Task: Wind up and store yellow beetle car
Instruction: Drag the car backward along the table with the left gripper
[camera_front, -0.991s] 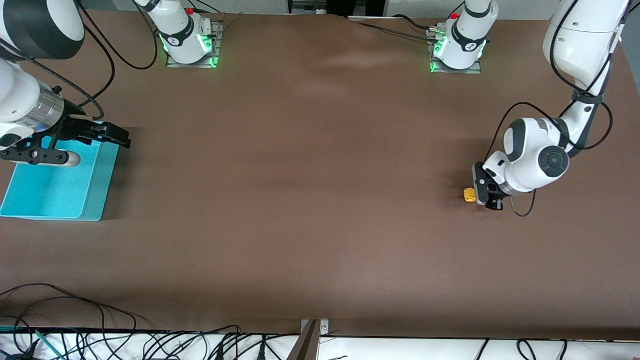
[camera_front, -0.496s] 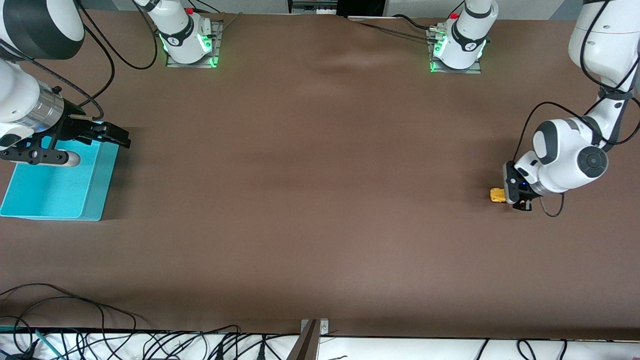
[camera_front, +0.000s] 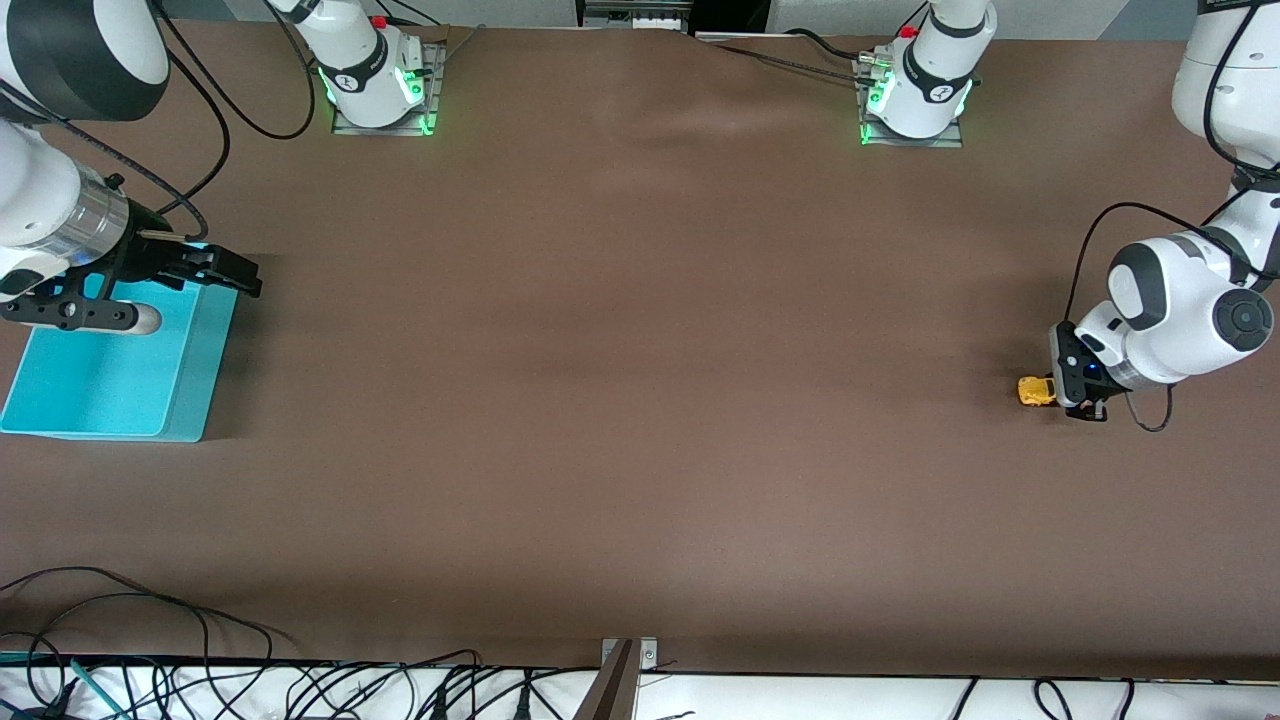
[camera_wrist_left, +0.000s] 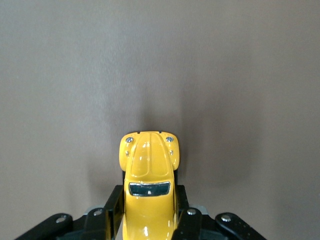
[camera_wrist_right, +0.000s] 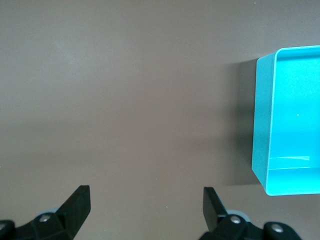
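Yellow beetle car (camera_wrist_left: 149, 187) — turquoise bin (camera_front: 120, 385)

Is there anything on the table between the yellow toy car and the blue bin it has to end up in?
Nothing visible. The toy car, clamped in the left tool at the left arm's end, and the blue bin at the right arm's end have only bare brown table between them. The right tool waits open over the bin's edge.

The left gripper (camera_wrist_left: 149, 220) clamps the yellow beetle car (camera_wrist_left: 148, 187) — nose out over the brown table (camera_wrist_left: 150, 60).
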